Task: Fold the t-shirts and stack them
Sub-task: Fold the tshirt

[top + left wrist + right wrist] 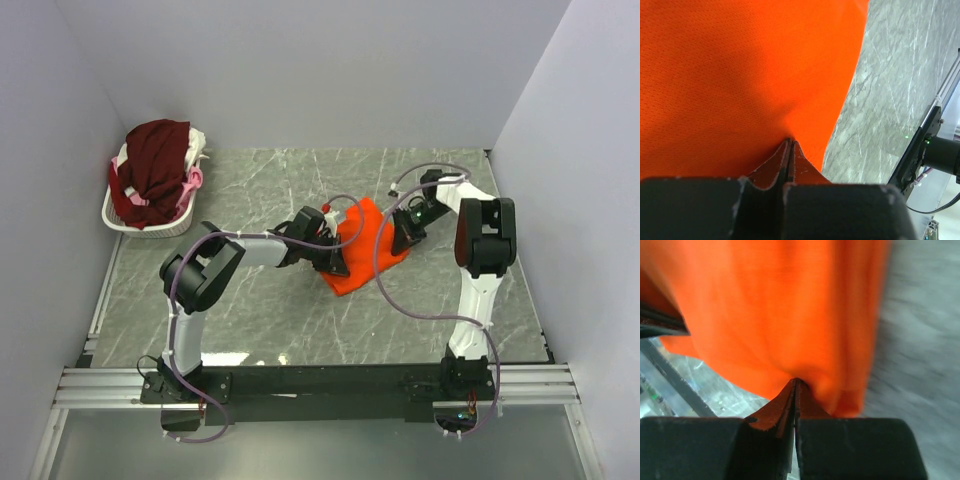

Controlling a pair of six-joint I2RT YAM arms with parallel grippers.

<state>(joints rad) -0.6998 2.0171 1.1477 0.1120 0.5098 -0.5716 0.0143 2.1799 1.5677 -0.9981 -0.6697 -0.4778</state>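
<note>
The bright orange t-shirt (362, 250) lies bunched in the middle of the table between both arms. My left gripper (338, 262) is shut on its left edge; in the left wrist view the shirt (740, 75) covers the left and middle of the frame and the jaws (790, 142) pinch the cloth. My right gripper (402, 240) is shut on its right edge; the right wrist view shows the orange cloth (780, 305) hanging from the closed jaws (796, 382). Dark maroon (155, 165), pink (190, 182) and white shirts (196, 140) are piled in a basket at the far left.
A white wire basket (140, 222) stands at the far left by the left wall. The grey marble table (260, 320) is walled on three sides. Purple cables (385, 280) loop from both arms over the table. The metal rail (940, 105) runs along the near edge.
</note>
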